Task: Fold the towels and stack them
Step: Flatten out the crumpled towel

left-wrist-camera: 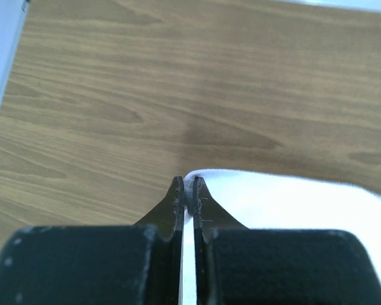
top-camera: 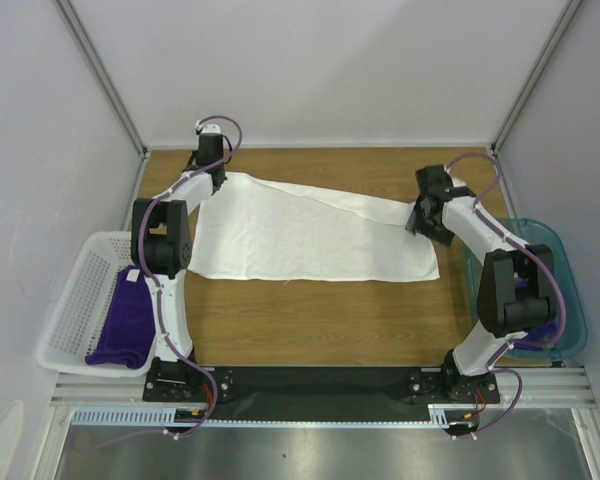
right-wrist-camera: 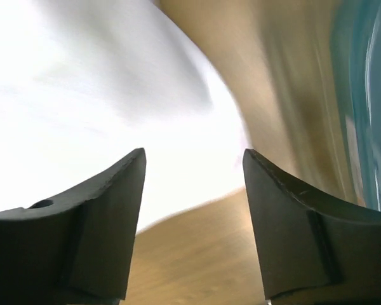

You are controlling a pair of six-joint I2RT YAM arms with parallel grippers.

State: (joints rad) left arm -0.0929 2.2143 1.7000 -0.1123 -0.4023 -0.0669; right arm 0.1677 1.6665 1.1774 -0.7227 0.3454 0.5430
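**White towel pinched at one corner, free at the other**

The white towel [top-camera: 310, 235] lies spread over the far half of the surface [top-camera: 320, 320], reaching from near the far-left corner across toward the right edge. A long ridge of cloth runs along its far side, from one arm to the other. Its near edge lies flat on the wood.

My left fingers [left-wrist-camera: 178, 200] are clenched on the towel's far-left corner. In the left wrist view the white cloth sits pressed between the two tips and spills away to the right, with bare wood beyond.

My right fingers [right-wrist-camera: 114, 190] stand apart with nothing between them. They hang over the towel's right end, the white cloth below them and a strip of wood beside it. That view is blurred.

A purple towel [top-camera: 125, 325] lies folded in the white basket [top-camera: 75, 300] off the left edge. The teal bin [top-camera: 570, 290] sits off the right edge.
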